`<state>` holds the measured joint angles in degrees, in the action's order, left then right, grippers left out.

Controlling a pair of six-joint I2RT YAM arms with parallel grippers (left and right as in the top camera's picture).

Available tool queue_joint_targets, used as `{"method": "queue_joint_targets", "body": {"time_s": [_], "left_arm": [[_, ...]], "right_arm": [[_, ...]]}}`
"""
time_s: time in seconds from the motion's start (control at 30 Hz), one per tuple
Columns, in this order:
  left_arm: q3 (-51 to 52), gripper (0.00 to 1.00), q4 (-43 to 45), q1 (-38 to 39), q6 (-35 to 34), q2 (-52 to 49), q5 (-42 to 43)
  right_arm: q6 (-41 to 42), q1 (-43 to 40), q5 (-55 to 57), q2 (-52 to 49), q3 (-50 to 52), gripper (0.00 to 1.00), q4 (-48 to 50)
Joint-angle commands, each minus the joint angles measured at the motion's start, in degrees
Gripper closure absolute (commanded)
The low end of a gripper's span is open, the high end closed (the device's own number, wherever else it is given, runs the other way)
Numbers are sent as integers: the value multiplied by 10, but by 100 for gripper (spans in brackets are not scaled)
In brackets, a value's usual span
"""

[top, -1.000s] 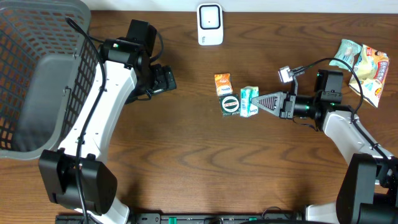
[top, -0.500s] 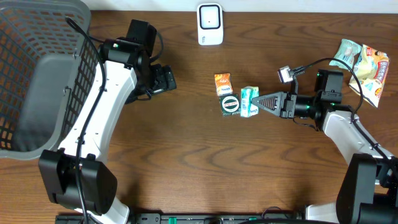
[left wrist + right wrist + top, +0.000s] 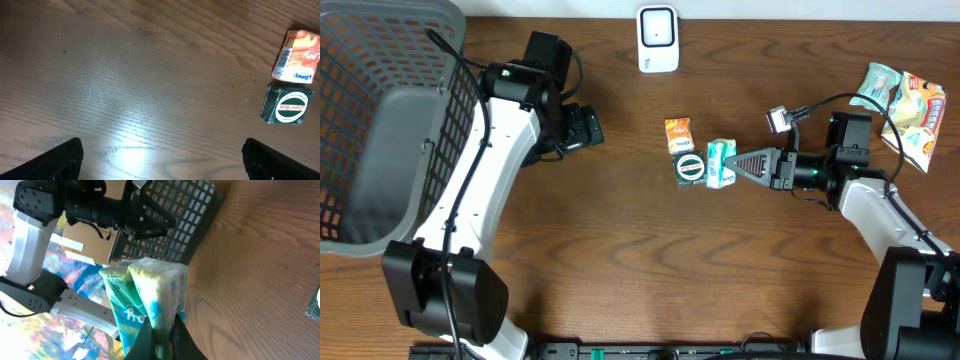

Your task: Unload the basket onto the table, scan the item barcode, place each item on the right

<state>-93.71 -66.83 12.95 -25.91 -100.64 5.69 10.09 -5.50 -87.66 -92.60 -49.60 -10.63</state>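
Pinching, right claw: my right claw (image 3: 737,164) is clenched on the edge of the green-and-white tissue pack (image 3: 720,163); on the wrist view its fingertips (image 3: 144,342) nip the wrapper.
Task item: the tissue pack is held in the air by my right claw, well above the desk; from overhead it shows beside the Zam-Buk tin (image 3: 691,168).
Left claw: my left claw (image 3: 590,127) is released, jaws wide, over bare desk, well apart from the items.
Neighbours: an orange sachet (image 3: 678,134) lies just beyond the tin.
Scanner: the white barcode scanner (image 3: 658,39) stands at the far edge, well apart from the pack.
Elsewhere: grey basket (image 3: 380,120) far left; snack bags (image 3: 905,100) far right.
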Motion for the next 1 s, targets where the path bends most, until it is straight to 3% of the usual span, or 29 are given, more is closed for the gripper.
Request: {"method": "queue_joint_targets", "body": {"time_s": [0.0,0.23,0.5,0.8,0.97], "left_arm": [[3,0,-2,-1,-7,-2,-1],[3,0,-2,-1,-7,-2,-1],[3,0,-2,-1,-7,-2,-1],[3,0,-2,-1,-7,-2,-1],[3,0,-2,-1,-7,-2,-2]], "right_arm": [[0,-4,7,9,-6,99,-6],[6,-3,137,9,-6,99,-68],[-6,62,522,10,-19,99,-191],[-30,188,882,10,-192,99,-343],[-77,231,910,-12,-296,99,-375]]}}
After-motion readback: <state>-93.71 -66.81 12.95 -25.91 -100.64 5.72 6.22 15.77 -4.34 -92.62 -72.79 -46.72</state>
